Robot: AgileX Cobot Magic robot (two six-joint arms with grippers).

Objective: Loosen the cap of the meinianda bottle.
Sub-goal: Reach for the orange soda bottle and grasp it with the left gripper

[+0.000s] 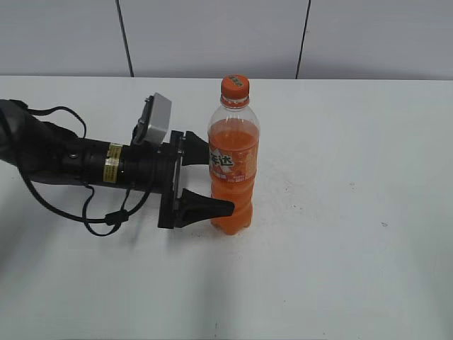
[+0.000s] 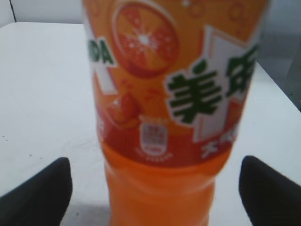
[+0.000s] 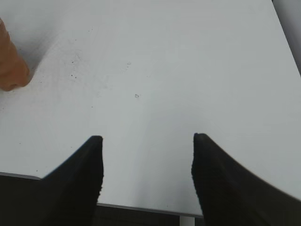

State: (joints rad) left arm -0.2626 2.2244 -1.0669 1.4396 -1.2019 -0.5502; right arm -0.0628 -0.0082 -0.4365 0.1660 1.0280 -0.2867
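Note:
The meinianda bottle [image 1: 236, 138] stands upright on the white table [image 1: 354, 212], with orange drink and an orange label. Its orange cap [image 1: 235, 86] sits on the neck. My left gripper [image 1: 219, 182] reaches in from the left at the bottle's lower half, open, one finger on each side. In the left wrist view the bottle [image 2: 174, 94] fills the frame between the two fingers of the left gripper [image 2: 155, 188], with a gap on both sides; the cap is out of that view. My right gripper [image 3: 146, 141] is open and empty over the table's edge, with a bit of the bottle [image 3: 11, 66] at far left.
A grey panelled wall [image 1: 212, 35] runs behind the table. The left arm's black body and cables [image 1: 71, 166] lie across the left of the table. The right arm does not show in the exterior view.

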